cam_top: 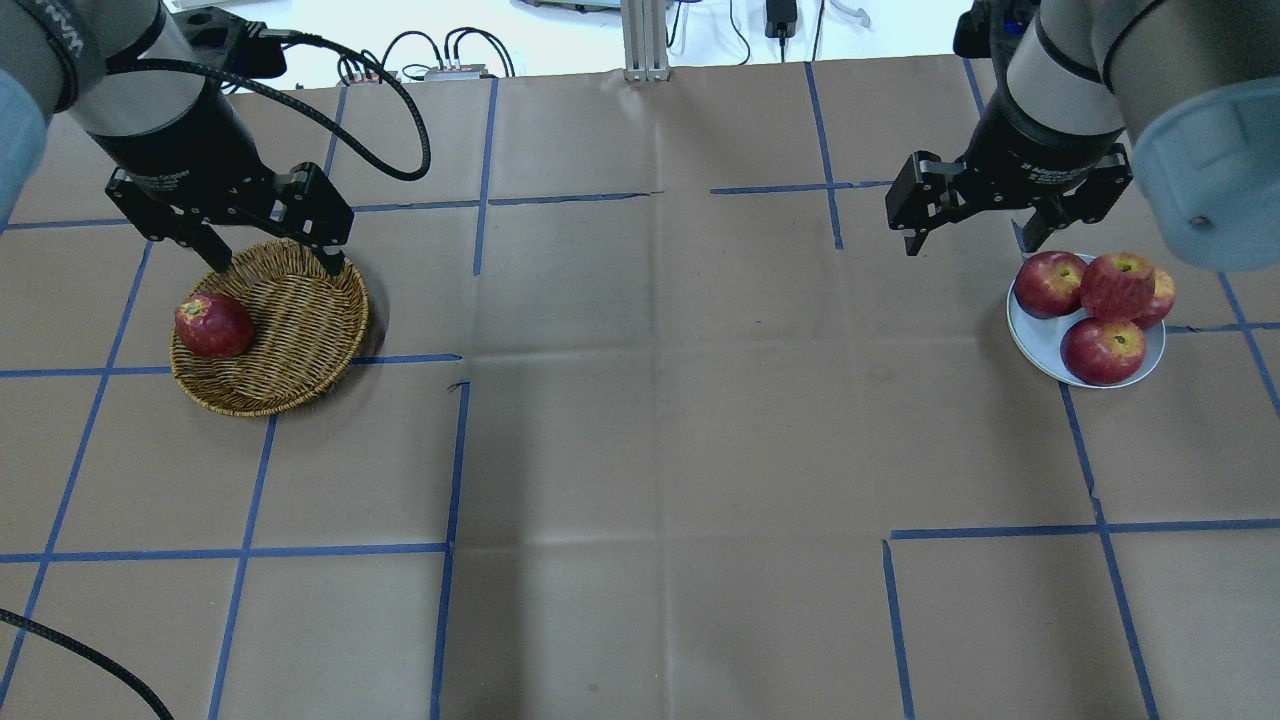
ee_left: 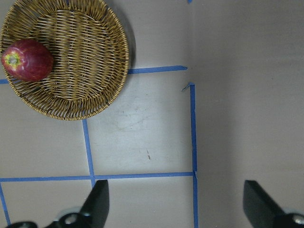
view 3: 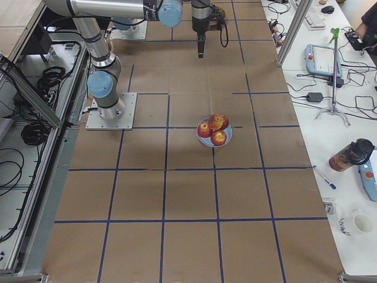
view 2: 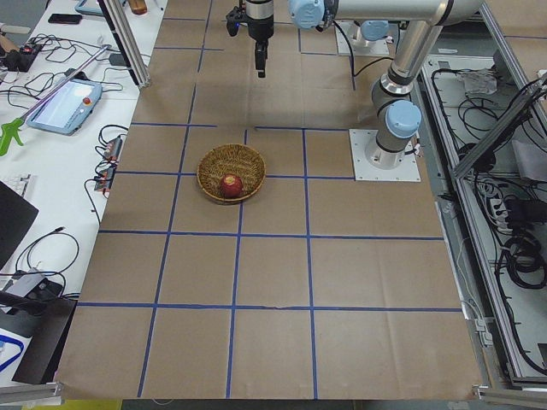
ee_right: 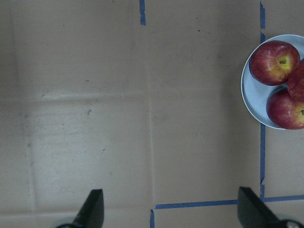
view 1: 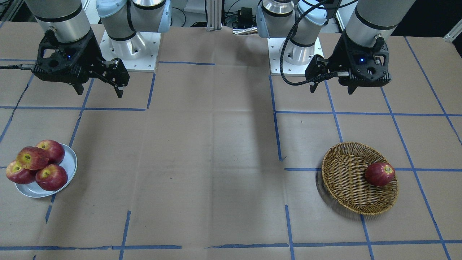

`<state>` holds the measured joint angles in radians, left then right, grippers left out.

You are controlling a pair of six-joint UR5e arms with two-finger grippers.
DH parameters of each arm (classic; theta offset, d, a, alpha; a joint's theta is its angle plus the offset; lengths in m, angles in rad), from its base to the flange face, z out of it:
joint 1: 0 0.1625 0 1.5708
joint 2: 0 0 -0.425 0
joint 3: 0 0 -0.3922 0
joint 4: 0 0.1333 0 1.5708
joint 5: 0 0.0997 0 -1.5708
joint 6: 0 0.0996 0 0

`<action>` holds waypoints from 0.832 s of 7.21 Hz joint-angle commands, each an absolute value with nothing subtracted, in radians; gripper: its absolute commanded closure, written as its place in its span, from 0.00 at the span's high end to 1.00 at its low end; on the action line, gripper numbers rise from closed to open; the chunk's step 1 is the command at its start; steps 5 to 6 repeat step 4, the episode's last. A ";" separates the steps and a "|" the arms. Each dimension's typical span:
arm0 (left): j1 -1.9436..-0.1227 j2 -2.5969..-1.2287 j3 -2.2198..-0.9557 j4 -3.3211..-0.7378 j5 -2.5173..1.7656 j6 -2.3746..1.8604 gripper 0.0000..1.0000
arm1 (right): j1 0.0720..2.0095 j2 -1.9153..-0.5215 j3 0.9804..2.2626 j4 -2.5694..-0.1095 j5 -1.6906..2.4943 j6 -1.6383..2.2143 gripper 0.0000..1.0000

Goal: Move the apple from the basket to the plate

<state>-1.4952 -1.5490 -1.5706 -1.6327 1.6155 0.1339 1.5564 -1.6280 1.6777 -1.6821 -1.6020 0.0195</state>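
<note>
The apple (view 1: pixel 32 157) with yellow streaked patches lies on top of three deep-red apples on the pale plate (view 1: pixel 71 162), also in the overhead view (cam_top: pixel 1117 285). The wicker basket (view 1: pixel 346 191) holds one darker, uniformly red apple (view 1: pixel 379 174) against its rim; both also show in the left wrist view, basket (ee_left: pixel 80 61) and darker apple (ee_left: pixel 27 60). My left gripper (view 1: pixel 332 90) is open and empty, high above the table behind the basket. My right gripper (view 1: pixel 99 93) is open and empty, high up and behind the plate (cam_top: pixel 1040 345).
Brown paper with blue tape lines (cam_top: pixel 455 450) covers the table. The two arm bases (view 1: pixel 130 50) stand at the robot's edge. Operator desks with cables and a tablet (view 2: pixel 64 98) lie beyond the table's long edge opposite the arm bases.
</note>
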 commanded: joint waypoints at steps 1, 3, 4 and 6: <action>-1.500 -1.549 -1.571 -1.635 1.615 0.141 0.99 | 1.565 -1.628 1.677 -1.683 -1.603 0.020 1.00; -1.509 -1.545 -1.583 -1.634 1.605 0.144 0.99 | 1.565 -1.623 1.678 -1.684 -1.605 0.015 1.00; -1.526 -1.542 -1.589 -1.634 1.606 0.146 0.99 | 1.565 -1.623 1.678 -1.684 -1.605 0.015 1.00; -1.526 -1.542 -1.589 -1.634 1.606 0.146 0.99 | 1.565 -1.623 1.678 -1.684 -1.605 0.015 1.00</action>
